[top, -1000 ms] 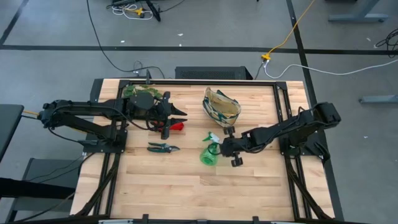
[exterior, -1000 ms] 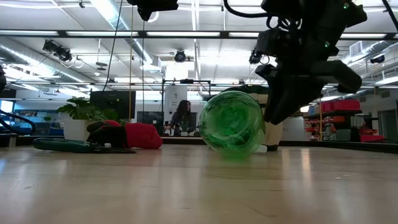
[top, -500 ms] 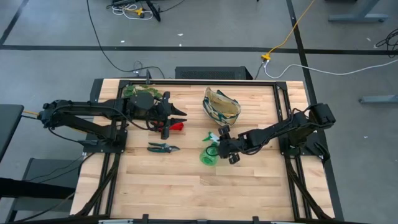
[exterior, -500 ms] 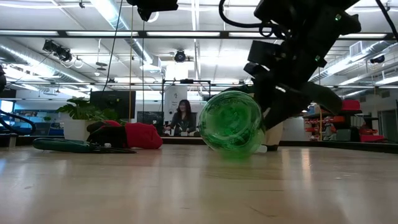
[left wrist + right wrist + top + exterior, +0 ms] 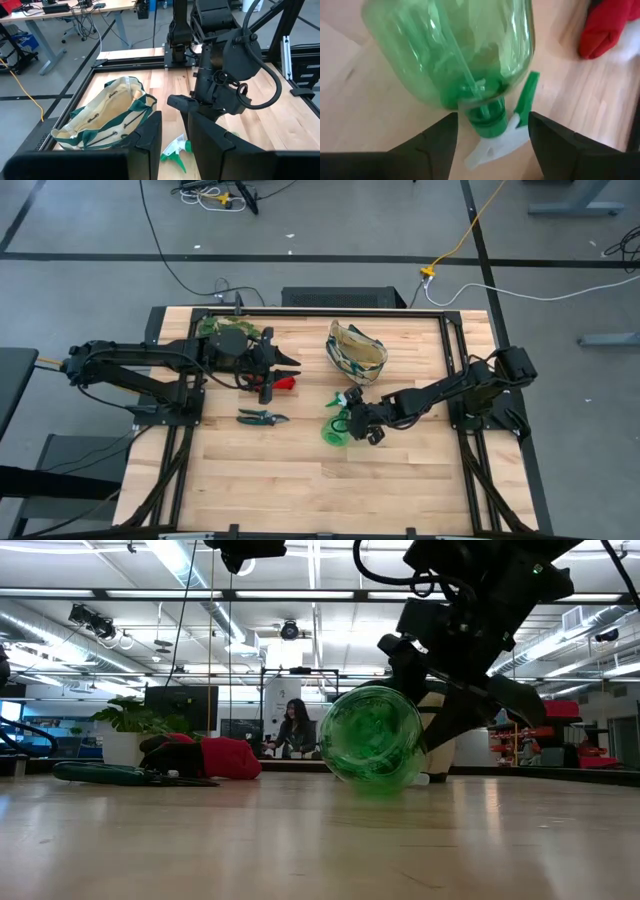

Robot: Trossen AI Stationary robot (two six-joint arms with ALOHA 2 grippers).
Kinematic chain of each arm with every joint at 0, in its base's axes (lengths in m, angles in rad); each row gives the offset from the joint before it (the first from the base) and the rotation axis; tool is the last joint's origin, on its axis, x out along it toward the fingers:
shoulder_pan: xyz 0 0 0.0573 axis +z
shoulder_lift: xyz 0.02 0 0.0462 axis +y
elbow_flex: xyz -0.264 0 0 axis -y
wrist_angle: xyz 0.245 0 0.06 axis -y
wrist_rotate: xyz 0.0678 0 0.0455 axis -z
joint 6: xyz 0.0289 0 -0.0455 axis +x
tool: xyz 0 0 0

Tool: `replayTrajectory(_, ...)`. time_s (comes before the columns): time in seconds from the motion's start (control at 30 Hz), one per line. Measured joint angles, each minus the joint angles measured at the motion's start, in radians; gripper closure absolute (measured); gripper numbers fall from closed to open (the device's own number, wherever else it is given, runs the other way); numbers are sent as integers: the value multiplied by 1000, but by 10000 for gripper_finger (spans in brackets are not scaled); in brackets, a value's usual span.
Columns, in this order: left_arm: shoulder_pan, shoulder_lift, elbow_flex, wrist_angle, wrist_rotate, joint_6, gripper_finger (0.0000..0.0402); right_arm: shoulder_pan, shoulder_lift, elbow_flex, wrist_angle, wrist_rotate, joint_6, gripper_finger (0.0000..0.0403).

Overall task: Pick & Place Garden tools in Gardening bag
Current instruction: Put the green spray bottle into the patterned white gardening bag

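The green spray bottle [image 5: 335, 426] lies on its side on the table, its round bottom toward the low view [image 5: 373, 735]. My right gripper [image 5: 492, 131] is open, slanting down, one finger on each side of the bottle's neck [image 5: 487, 117] beside the pale trigger, touching nothing that I can see. It also shows in the high view [image 5: 353, 418]. The gardening bag [image 5: 356, 350] stands open at the far side. Red gloves [image 5: 288, 383] and pruning shears [image 5: 262, 417] lie to the left. My left gripper [image 5: 292, 368] hovers above the gloves with a narrow, empty gap between its fingers [image 5: 172, 114].
A leafy plant stands in a white pot at the far left, behind my left arm. The bag [image 5: 107, 117] stands close behind the bottle. Bare wood [image 5: 300, 480] stretches along the near half of the table. A black frame [image 5: 455, 370] borders the table's sides.
My right gripper has opened wide, rolled about its own axis, tipped further down and moved a little toward the table's left, so its fingers now straddle the spray bottle's neck. The bottle has stayed where it was.
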Motion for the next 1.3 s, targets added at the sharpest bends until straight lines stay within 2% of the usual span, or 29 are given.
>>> replayTrajectory(0.43,0,0,0,-3,0,0,298,-1,45,-1,68,-81,-1,160)
replayTrajectory(0.8,0,0,0,-7,0,1,298,-1,100,0,231,-69,-17,160)
replayTrajectory(0.97,0,0,0,-6,0,2,298,-4,99,-1,247,-19,-17,160)
replayTrajectory(1.3,0,0,0,-6,0,2,298,-17,99,-1,232,-46,-17,160)
